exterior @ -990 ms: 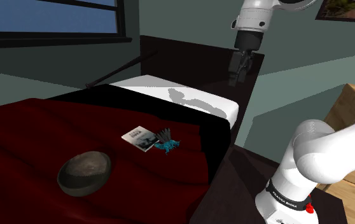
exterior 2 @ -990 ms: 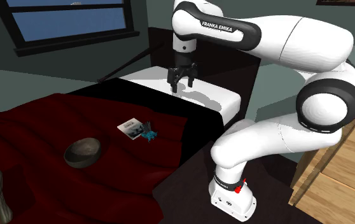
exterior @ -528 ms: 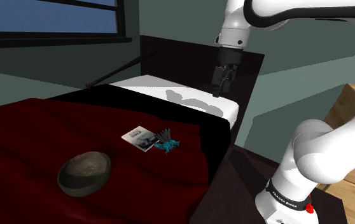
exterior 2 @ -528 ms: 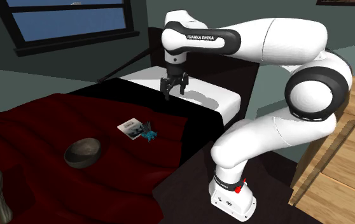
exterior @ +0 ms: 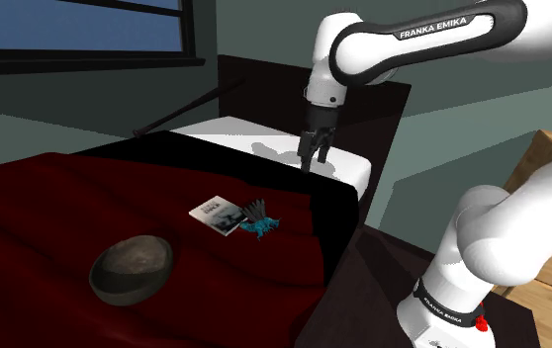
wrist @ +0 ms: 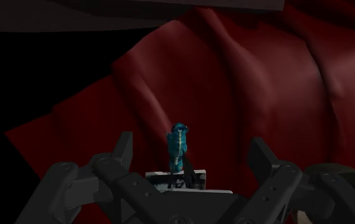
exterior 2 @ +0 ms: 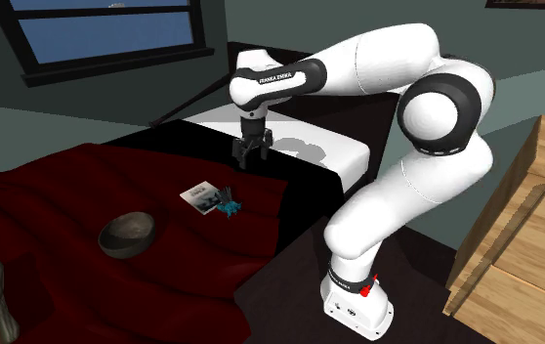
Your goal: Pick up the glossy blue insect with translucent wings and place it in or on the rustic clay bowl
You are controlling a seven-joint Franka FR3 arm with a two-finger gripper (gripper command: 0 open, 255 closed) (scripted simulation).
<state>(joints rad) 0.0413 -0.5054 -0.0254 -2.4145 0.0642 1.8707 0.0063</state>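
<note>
**Tally of Things in View**

One blue insect [exterior: 262, 226] is counted, and one dark, rough bowl [exterior: 133, 268]. One small printed card [exterior: 216, 214] is counted as well, and one striped object, which makes four loose things in all, one of each kind. One red blanket [exterior: 46, 208] is seen, along with one white stretch of bedding [exterior: 254, 138] and one dark headboard [exterior: 264, 84]. One thin dark rod [exterior: 185, 109] is noted, and one window [exterior: 76, 30]. One piece of wooden furniture [exterior 2: 524, 235] is counted. One white arm [exterior 2: 407, 98] is seen, and one black gripper [exterior: 313, 158] is carried on it, on which two fingers [wrist: 124, 147] are counted.
</note>
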